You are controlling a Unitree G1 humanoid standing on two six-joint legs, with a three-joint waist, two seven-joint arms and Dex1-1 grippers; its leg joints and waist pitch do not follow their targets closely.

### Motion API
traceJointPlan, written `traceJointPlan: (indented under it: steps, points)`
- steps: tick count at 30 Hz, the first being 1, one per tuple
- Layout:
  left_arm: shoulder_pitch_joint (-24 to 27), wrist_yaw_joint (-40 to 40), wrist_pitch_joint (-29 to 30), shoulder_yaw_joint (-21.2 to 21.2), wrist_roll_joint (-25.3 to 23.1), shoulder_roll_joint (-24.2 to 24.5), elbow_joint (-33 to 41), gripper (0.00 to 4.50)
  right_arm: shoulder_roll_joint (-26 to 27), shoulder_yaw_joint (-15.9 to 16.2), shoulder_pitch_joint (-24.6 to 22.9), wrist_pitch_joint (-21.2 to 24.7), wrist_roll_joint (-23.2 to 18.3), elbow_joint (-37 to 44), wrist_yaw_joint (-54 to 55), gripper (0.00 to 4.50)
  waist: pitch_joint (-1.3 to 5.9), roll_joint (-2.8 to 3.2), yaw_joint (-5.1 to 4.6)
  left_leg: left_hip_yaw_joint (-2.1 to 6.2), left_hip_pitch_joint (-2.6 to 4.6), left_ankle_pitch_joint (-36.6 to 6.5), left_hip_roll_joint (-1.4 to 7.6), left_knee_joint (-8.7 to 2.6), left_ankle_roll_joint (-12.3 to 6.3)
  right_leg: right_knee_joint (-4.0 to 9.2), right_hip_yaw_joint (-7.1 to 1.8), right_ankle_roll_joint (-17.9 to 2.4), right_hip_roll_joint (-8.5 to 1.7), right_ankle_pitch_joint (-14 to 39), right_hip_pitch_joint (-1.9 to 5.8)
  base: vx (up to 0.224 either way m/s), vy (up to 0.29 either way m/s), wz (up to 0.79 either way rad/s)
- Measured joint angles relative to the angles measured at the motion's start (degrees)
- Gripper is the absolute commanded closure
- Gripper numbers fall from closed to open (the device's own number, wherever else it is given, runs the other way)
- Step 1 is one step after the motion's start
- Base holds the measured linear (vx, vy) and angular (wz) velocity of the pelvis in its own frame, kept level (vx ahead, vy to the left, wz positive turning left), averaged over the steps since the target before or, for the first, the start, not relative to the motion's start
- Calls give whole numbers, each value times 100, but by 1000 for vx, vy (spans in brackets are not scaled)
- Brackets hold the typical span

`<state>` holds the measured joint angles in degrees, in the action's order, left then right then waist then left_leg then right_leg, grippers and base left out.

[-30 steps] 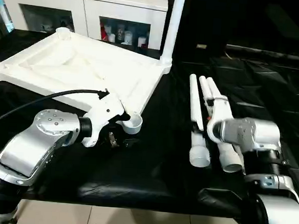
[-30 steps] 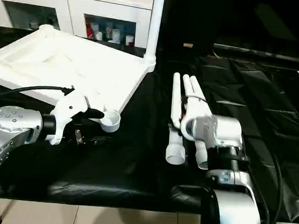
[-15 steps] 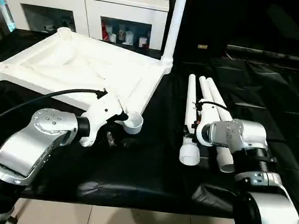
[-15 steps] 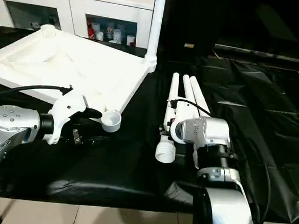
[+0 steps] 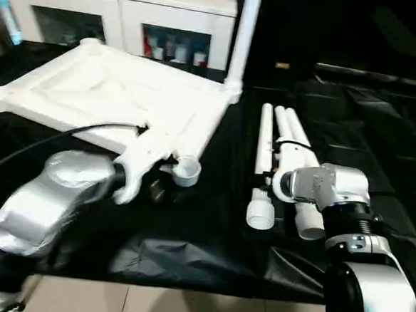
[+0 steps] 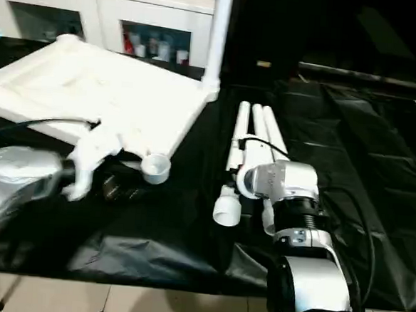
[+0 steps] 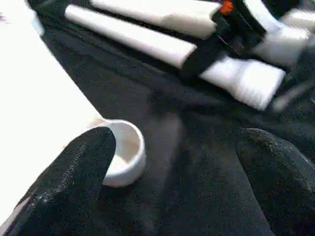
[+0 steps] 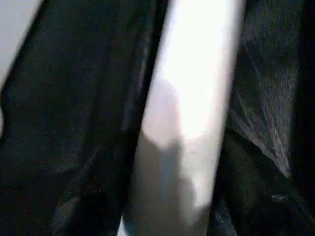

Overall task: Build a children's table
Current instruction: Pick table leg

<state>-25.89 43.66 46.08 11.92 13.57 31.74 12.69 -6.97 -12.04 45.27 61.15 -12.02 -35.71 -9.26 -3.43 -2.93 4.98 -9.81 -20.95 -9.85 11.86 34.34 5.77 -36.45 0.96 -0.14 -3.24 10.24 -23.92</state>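
Observation:
The white table top (image 5: 105, 92) lies ribbed side up at the back left. One leg (image 5: 242, 30) stands upright in its far right corner. The near corner socket (image 5: 186, 171) is empty. Three more legs lie side by side on the black cloth to the right. My right gripper (image 5: 271, 180) is shut on the leftmost leg (image 5: 264, 149), whose near end is angled away from the other two legs (image 5: 298, 137). The right wrist view has that leg (image 8: 197, 98) running between dark fingers. My left gripper (image 7: 177, 182) is open, its fingers (image 7: 83, 167) beside the socket (image 7: 123, 152).
A white cabinet (image 5: 118, 10) with glass-fronted shelves stands behind the table top. Crumpled black cloth (image 5: 210, 231) covers the work surface, whose front edge drops to pale floor tiles (image 5: 183, 308). A black cable (image 5: 52, 134) runs over my left forearm.
My right gripper has closed around the leftmost lying leg, and that leg's near end has swung left, away from the other two. My left gripper stays open by the socket.

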Motion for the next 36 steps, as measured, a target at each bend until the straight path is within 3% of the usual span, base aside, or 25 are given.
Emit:
traceJointPlan:
  steps: [6, 14, 18, 20, 24, 29, 30, 35, 36]
  points:
    - [-208, -676, 126, -577, 150, -838, -656, 0, 237, -371, -633, -712, -221, 672, 117, 256, 0, 0, 8, 0, -5, 0, -1, 3, 0, -2, 0, 0, 0, 0, -2, 0, 0, 0]
    - [-771, -1163, 196, -1765, 1278, -2150, -1212, 0, 443, -620, -1171, -2098, -459, 1632, -125, 265, -5, 13, 11, 0, -10, -1, -2, 4, -1, 0, 2, 0, 0, 0, -5, 0, 0, 0]
    - [-1110, -1338, 485, -2142, 1725, -2485, -1347, 0, 556, -789, -1291, -2575, -936, 2340, -664, 265, -3, 21, -1, 0, -9, -3, -1, 2, -6, 7, 4, 1, 0, 1, -2, 0, 0, 0]
    - [-1198, -1409, 641, -2204, 1857, -2575, -1387, 0, 538, -739, -1423, -2631, -1147, 2693, -1056, 266, -2, 22, -1, 1, -11, -6, -1, 1, -10, 14, 6, 1, 0, 0, 0, 0, 0, 0]
    - [-1492, -1478, 878, -2248, 2085, -2768, -1467, 0, 152, -262, -1969, -2559, -1502, 3494, -2056, 266, -2, 14, 16, 2, -17, -14, 0, 2, -25, 33, 9, 0, 0, 0, 8, 0, 0, 0]
    - [-1585, -1565, 1024, -2276, 2262, -2930, -1531, 0, -76, -84, -2213, -2314, -1915, 3828, -2729, 266, -2, 9, 23, 2, -14, -13, 0, 4, -31, 34, 9, 0, -3, 0, 13, 0, 0, 0]
    - [-1589, -1590, 1061, -2276, 2274, -2956, -1555, 29, -105, -46, -2226, -2285, -1960, 3868, -2846, 266, -2, 9, 19, 2, -14, -11, 0, 4, -33, 34, 9, 0, -3, -1, 11, 0, 0, 0]
    - [-1679, -1747, 1295, -2274, 2331, -2999, -1627, 39, -246, 461, -2335, -2265, -1989, 4014, -3331, 266, -4, -5, 22, 4, -18, -9, 0, 3, -36, 33, 13, 10, -4, 5, 9, 0, 0, 0]
    - [-1679, -1778, 1319, -2274, 2331, -2997, -1629, 63, -247, 553, -2347, -2258, -2009, 4019, -3394, 266, -5, -6, 29, 4, -19, -9, 1, 3, -36, 34, 13, 10, -5, 5, 9, 0, 0, 0]
